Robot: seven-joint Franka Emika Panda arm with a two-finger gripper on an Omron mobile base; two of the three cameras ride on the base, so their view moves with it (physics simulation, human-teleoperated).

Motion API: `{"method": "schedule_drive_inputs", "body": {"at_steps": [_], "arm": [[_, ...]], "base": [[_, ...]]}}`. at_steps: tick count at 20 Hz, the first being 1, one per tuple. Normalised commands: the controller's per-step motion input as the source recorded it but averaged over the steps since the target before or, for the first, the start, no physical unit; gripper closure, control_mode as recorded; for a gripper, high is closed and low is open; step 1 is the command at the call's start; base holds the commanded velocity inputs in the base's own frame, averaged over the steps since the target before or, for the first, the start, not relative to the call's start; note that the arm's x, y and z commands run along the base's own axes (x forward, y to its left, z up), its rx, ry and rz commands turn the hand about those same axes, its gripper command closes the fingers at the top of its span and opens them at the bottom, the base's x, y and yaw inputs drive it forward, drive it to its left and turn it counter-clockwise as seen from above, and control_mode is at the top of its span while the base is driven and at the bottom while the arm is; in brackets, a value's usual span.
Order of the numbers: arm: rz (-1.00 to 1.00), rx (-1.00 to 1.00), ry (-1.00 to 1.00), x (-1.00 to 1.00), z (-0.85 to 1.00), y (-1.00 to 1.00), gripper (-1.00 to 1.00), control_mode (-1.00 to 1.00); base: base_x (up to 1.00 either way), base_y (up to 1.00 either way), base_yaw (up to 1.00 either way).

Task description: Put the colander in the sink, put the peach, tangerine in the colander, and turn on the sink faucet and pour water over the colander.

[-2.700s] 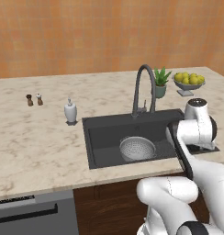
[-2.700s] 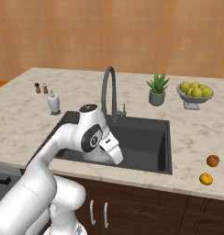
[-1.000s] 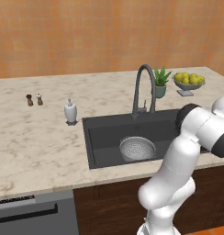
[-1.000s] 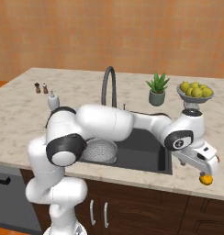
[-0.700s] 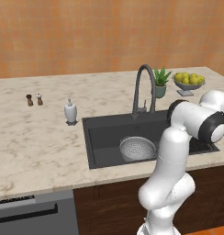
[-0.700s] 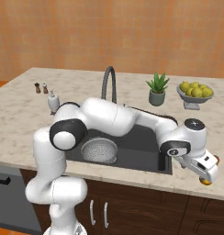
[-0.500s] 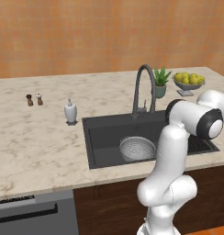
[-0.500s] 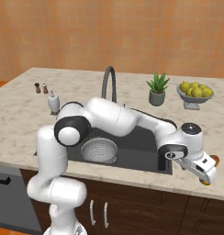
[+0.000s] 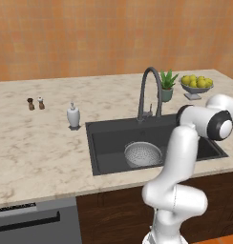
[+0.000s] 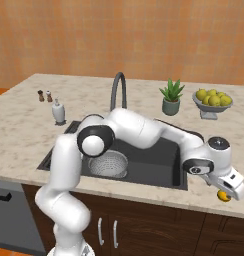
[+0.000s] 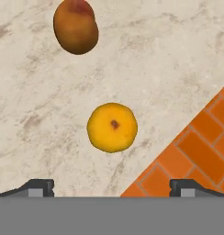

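The white two-finger gripper (image 11: 112, 186) has descended toward the round orange tangerine (image 11: 112, 127) on the counter, jaws spread wide, grasping nothing; the perforated silver colander (image 9: 143, 154) remains in the dark grey sink (image 9: 106, 143).

The robot arm (image 10: 139, 132) is a chain of glossy white, rounded tubular segments joined by bulbous elbows. Some joints end in a dark grey circular cap with a pale centre. The white hand carries the two-finger gripper (image 11: 112, 186) with small dark grey, wedge-shaped finger tips (image 11: 38, 186).
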Motion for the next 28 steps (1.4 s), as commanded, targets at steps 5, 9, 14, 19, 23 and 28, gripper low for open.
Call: {"method": "schedule_drive_inputs", "body": {"at_steps": [5,9,14,19,23,28], "arm": [[0.00,0.07,0.05,0.03,-0.15,-0.11,-1.00,-1.00],[0.00,0.03,0.03,0.12,-0.15,-0.07,-1.00,-1.00],[0.00,0.03,0.07,0.39,-0.08,-0.07,-1.00,-1.00],[0.00,0.04,0.08,0.22,-0.25,0.00,-1.00,-1.00],[0.00,0.05,0.05,0.14,-0.16,-0.02,-1.00,-1.00],[0.00,0.01,0.00,-0.21,-0.08,0.00,-1.00,-1.00]], "base": [[0.00,0.00,0.00],[0.00,0.00,0.00],[0.00,0.00,0.00],[0.00,0.00,0.00],[0.00,0.00,0.00],[0.00,0.00,0.00]]}}
